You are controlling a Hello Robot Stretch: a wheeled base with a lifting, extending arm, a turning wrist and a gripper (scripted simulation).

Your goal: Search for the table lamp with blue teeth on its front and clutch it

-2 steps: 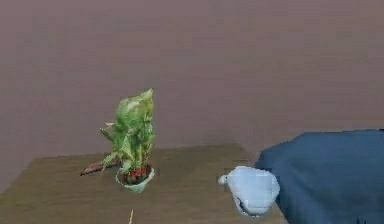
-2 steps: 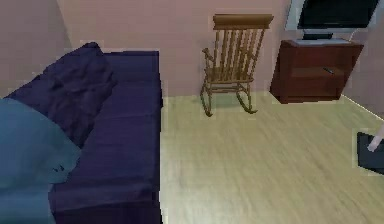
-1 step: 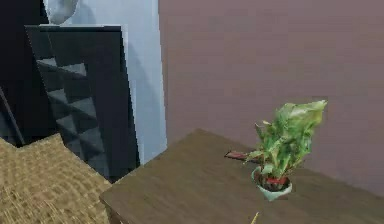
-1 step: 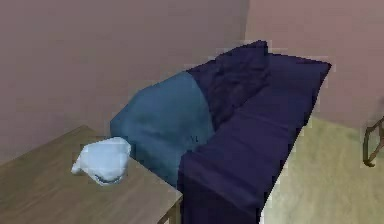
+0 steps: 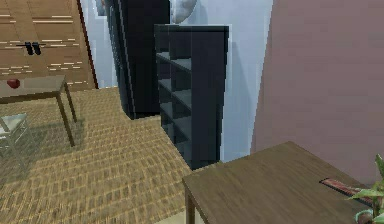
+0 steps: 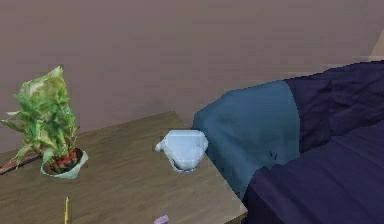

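**Free floor ahead, a tight table at my arm side**

Ahead of me the wooden floor (image 5: pixel 110 165) lies free between a small table (image 5: pixel 45 88) at the forward view's left and a brown table (image 5: pixel 265 185) at its lower right. Behind it stand a dark open shelf unit (image 5: pixel 192 95) and a taller dark cabinet (image 5: pixel 135 55). At my arm side, a wooden tabletop (image 6: pixel 120 185) shows bare wood between a potted plant (image 6: pixel 50 125) and a pale blue-white thing (image 6: pixel 183 150). Just beside this thing rises the teal pillow (image 6: pixel 250 130) of a bed (image 6: pixel 330 150), so there the passage is narrow. A wall (image 6: pixel 180 50) closes the far side.
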